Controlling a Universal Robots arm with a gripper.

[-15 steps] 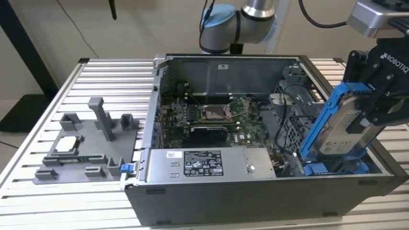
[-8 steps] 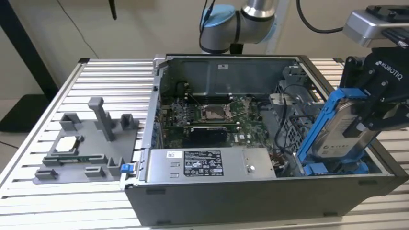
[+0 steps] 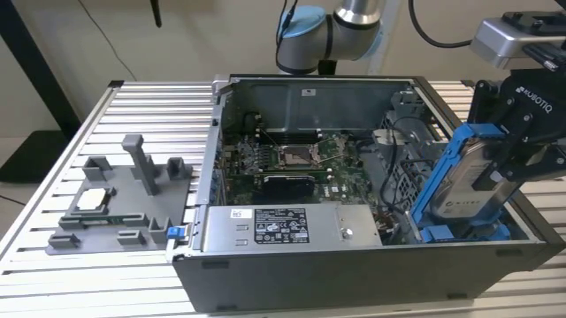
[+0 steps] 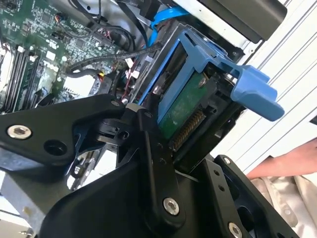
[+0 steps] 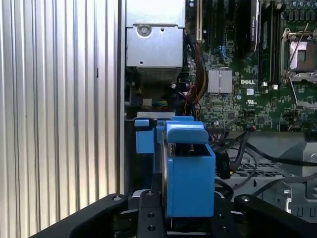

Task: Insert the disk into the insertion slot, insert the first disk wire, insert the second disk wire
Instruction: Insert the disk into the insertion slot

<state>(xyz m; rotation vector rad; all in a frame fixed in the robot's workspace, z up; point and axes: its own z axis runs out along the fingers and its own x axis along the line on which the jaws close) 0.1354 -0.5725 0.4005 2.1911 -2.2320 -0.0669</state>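
the work is at the first step, getting the disk into its bay; neither disk wire looks dealt with yet, and black cables (image 3: 389,173) lie loose in the case beside the perforated cage wall (image 3: 405,182). at the exterior view's right, the gripper (image 3: 500,169) is pressed onto the disk (image 3: 455,189), pinching it across its bright blue carrier frame. both wrist views show the same hold: in the second wrist view the black fingers (image 4: 148,144) clamp the disk (image 4: 185,106) with its green circuit board side showing, and in the first wrist view the gripper (image 5: 185,213) has the blue frame end of the disk (image 5: 190,168) sticking out ahead of it. the disk stands on edge and steeply tilted, its upper end leaning toward the exterior view's right and its lower end already down inside the open computer case (image 3: 354,281), at or just above the insertion slot (image 3: 482,228) in the case's lower right corner. whether the frame has entered the slot i cannot tell. the disk is not seated, going by how much of it rises above the case rim. finishing this step seems to call for squaring the tilted frame to the narrow bay and keeping it off the nearby cables. the motherboard (image 3: 292,159) and the grey power-supply box (image 3: 283,226) sit well apart from the disk, toward the exterior view's left.
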